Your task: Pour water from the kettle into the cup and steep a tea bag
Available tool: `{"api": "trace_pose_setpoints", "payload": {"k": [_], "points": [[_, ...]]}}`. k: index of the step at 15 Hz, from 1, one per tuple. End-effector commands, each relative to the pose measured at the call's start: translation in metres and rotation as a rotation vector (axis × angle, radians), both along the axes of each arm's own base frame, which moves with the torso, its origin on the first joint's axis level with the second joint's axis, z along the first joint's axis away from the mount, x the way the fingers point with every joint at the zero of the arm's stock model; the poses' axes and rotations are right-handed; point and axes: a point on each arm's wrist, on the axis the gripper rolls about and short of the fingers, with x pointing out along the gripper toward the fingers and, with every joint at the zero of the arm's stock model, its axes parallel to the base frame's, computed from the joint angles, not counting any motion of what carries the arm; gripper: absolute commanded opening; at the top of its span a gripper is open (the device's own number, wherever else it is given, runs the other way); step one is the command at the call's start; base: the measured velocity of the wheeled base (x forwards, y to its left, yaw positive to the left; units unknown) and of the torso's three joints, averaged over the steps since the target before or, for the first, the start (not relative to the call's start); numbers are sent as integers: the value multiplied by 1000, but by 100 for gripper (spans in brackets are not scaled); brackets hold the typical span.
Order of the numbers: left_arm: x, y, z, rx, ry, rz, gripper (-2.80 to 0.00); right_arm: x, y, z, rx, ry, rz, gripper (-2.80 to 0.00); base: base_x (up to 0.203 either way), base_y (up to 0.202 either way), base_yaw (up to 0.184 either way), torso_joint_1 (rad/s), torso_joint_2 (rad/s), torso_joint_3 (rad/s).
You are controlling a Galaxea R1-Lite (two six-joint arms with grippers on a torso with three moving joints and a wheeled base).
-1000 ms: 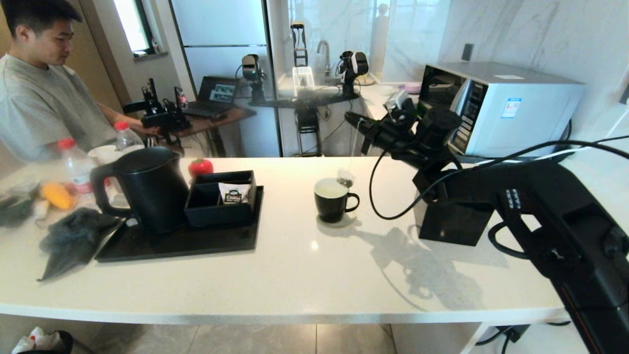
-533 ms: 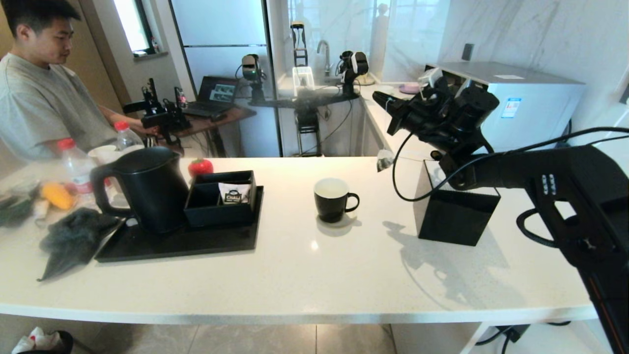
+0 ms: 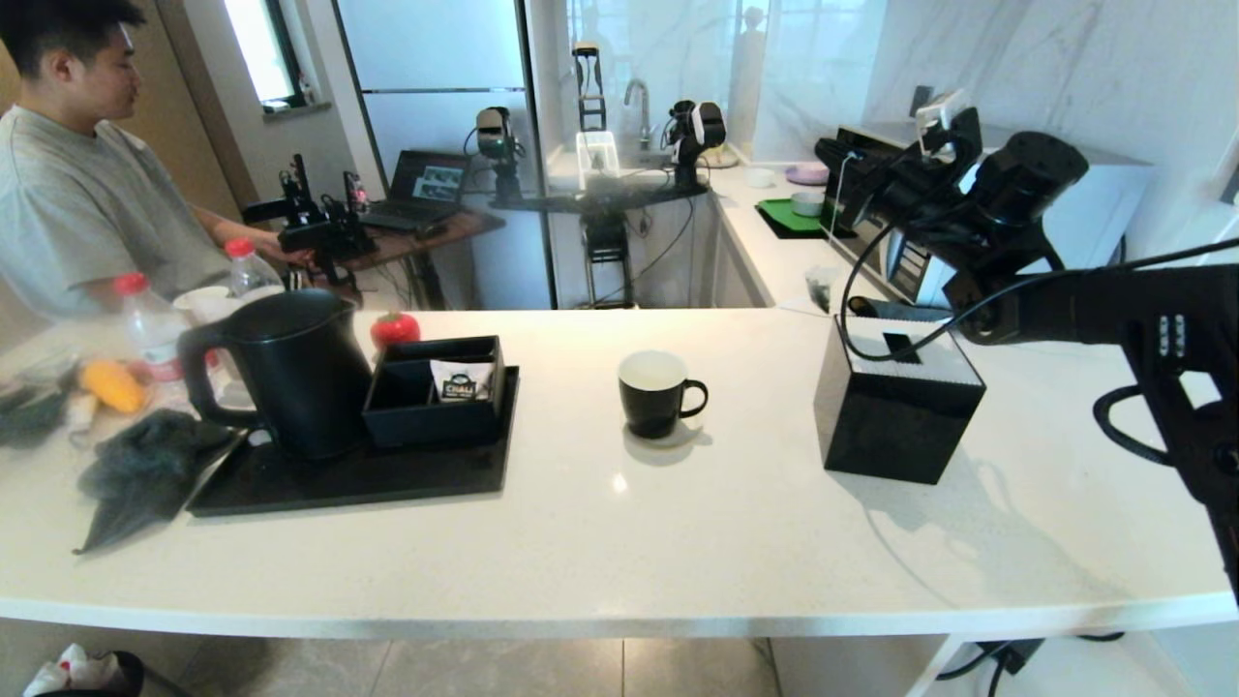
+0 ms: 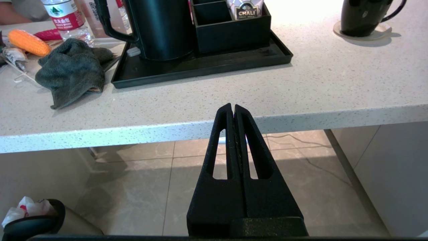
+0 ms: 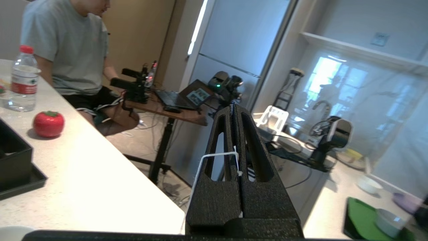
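- Tea bag (image 3: 821, 283): a small pale pouch hanging on its thin white string (image 3: 835, 198) below the right gripper, out past the far edge of the counter (image 3: 678, 523), behind the black tissue box (image 3: 895, 407) and well apart from the cup. It shows faintly; its contents cannot be made out.
- Right gripper (image 3: 828, 152): raised high at the right, near the microwave (image 3: 1094, 194). Fingers closed tight, the string pinched between them and looped over one finger in the right wrist view (image 5: 219, 155).
- Cup (image 3: 658, 392): black mug, white inside, upright at mid-counter, handle to the right.
- Kettle (image 3: 281, 373): upright on the black tray (image 3: 387, 479) at the left, beside the compartment box holding a sachet.
- Left gripper (image 4: 233, 110): parked in front of the counter's front edge, fingers pressed together, empty.
- Risks, as judged: a pouch on a long string could swing and snag on the tissue box or the counter edge; a thin string in a pinch could slip; drips could fall on the counter.
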Motion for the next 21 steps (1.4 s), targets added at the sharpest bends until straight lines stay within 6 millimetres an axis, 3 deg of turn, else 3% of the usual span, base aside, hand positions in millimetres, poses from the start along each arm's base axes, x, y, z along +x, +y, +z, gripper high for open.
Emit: {"api": "trace_pose_setpoints", "payload": {"k": [1,7,17,21], "points": [[0,0,0,0,0,-1,-280,-5,-20,12,0,-29,-37,-280,0,0,0,0,0,0],[0,0,0,0,0,-1,-280,-17,-47,8,-5,14,-94,-280,0,0,0,0,0,0],[0,0,0,0,0,2,-280,-45,-78,-24,-6,79,-164,-280,0,0,0,0,0,0],[0,0,0,0,0,0,-280,-59,-80,-45,-5,109,-171,-280,0,0,0,0,0,0]]}}
